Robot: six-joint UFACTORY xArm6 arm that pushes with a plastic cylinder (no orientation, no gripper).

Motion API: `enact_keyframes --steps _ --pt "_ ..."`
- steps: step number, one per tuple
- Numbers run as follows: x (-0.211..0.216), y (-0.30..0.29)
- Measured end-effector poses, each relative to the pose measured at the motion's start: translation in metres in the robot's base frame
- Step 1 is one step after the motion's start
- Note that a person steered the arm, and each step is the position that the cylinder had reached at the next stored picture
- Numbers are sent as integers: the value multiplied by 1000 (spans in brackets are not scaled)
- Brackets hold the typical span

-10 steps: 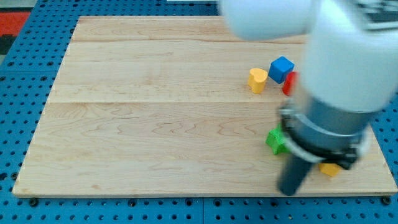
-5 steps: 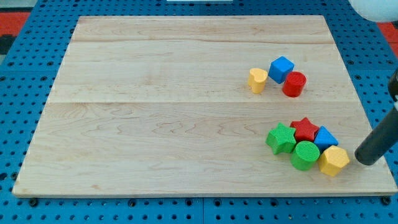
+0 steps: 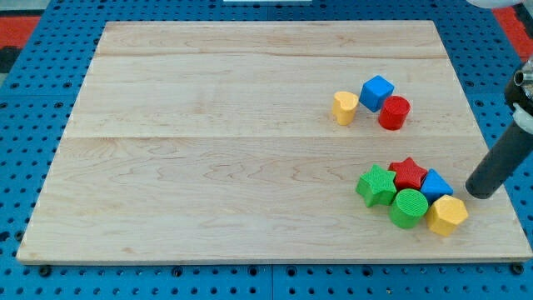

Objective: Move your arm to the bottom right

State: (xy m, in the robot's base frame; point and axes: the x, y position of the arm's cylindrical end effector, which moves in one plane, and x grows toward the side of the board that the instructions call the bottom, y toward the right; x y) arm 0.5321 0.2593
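My tip [image 3: 480,192] rests on the wooden board [image 3: 208,150] near its right edge, low in the view. It stands just right of a cluster of blocks: a green star [image 3: 376,186], a red star [image 3: 408,172], a blue block [image 3: 435,184], a green cylinder [image 3: 409,208] and a yellow hexagonal block [image 3: 447,216]. The tip is a short gap to the right of the blue block and above-right of the yellow one. Higher up sit a yellow heart [image 3: 344,107], a blue cube [image 3: 376,92] and a red cylinder [image 3: 394,112].
The board lies on a blue pegboard [image 3: 25,125] that surrounds it on all sides. The board's right edge [image 3: 491,150] runs close by the rod.
The arm swung from over the cluster out to the right, uncovering the blocks. Over the last half second the tip moved slightly up and left. The blocks have not moved.
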Motion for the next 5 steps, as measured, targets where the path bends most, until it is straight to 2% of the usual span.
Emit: enact_keyframes --steps 5 --pt "-8 4"
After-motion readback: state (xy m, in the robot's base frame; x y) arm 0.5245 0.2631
